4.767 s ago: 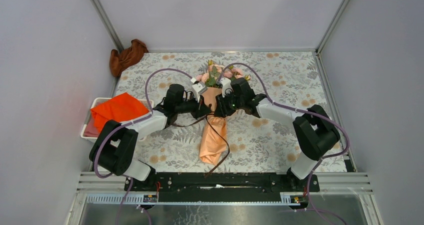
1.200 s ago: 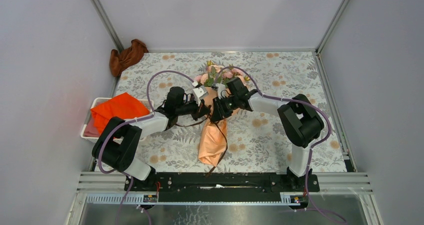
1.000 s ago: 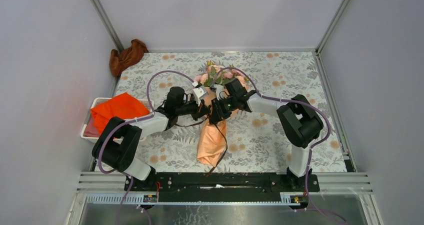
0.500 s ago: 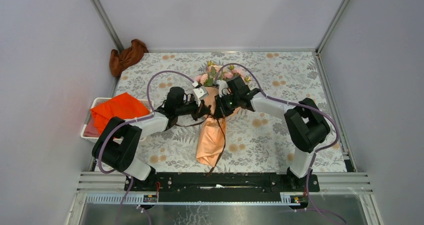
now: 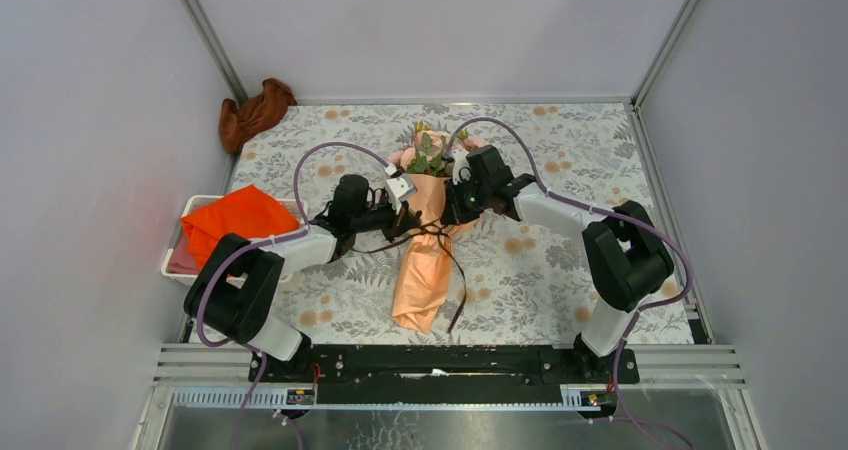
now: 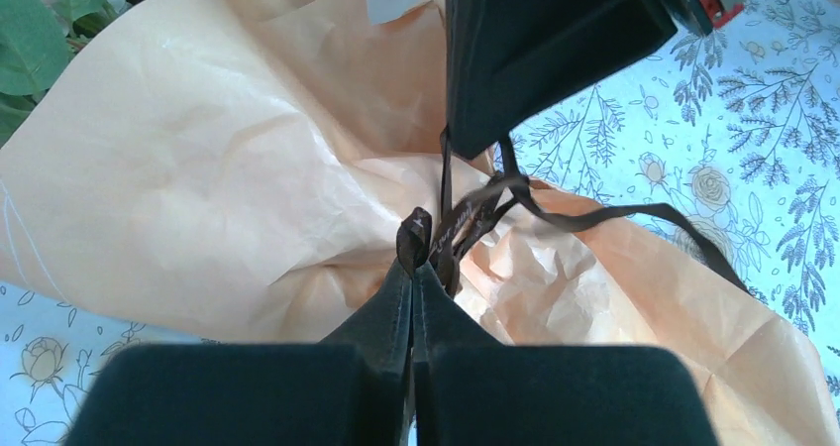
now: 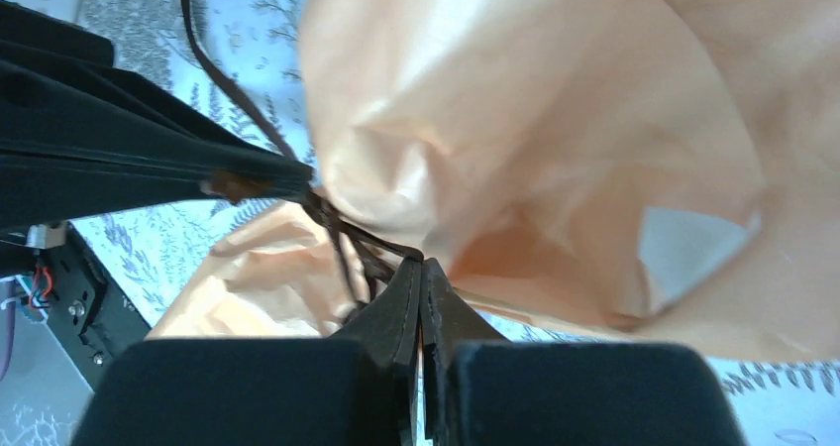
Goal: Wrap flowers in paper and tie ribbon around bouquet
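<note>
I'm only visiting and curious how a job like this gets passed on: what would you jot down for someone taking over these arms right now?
Left gripper: shut on the ribbon at the waist of the bouquet.
Right gripper: shut on the ribbon too, from the opposite side.
The bouquet lies on the table, flowers toward the far edge, wrapped in the paper.
Done: wrapping; ribbon crossed around the waist.
Left: probably pulling the knot tight, then letting go. Whether it is fully tied, I cannot tell.
</note>
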`<state>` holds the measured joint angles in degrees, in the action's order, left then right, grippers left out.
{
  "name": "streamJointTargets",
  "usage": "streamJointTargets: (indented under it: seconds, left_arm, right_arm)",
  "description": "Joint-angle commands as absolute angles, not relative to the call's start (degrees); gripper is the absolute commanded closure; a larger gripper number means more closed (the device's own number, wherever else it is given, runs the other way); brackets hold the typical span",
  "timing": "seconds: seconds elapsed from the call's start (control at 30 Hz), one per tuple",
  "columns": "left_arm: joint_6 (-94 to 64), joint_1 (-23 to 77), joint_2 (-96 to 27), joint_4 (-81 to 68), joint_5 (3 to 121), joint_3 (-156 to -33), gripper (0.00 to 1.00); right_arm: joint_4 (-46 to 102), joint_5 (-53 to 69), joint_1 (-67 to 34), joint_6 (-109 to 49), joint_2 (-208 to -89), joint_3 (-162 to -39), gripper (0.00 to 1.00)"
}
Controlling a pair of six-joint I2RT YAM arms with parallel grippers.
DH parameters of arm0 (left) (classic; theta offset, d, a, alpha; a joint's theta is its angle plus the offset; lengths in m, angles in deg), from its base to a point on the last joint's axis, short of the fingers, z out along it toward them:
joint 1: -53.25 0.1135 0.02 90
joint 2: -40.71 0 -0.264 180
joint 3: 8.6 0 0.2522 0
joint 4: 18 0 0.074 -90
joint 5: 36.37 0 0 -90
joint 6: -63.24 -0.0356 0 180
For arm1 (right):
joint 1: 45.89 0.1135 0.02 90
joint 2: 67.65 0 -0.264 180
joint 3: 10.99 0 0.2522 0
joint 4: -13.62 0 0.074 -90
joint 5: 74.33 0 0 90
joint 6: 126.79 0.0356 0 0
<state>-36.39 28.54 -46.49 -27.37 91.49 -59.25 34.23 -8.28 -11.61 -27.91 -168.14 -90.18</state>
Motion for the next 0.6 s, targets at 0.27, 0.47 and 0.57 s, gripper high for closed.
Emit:
streamJointTargets:
  seconds: [0.27,0.47,0.57]
  left_arm:
    - [-23.21,28.98,-47.7,-23.43,79.31,-62.62,1.0]
    - [-13.28,30.17,-50.29,-18.93,69.99,-63.83,1.0]
    - [-11.59,31.51,-51.87,-16.64,65.58,-65.33,1.0]
  right_arm:
    - [30.43,-1.59,-15.17,-22.73,-160.14,-81.33,1.0]
    - [31.44,-2.19,-15.17,-22.11,-157.84,-76.43,1.0]
    - [31.15,-2.11,-15.92,-21.26,-157.24,-73.67,1.0]
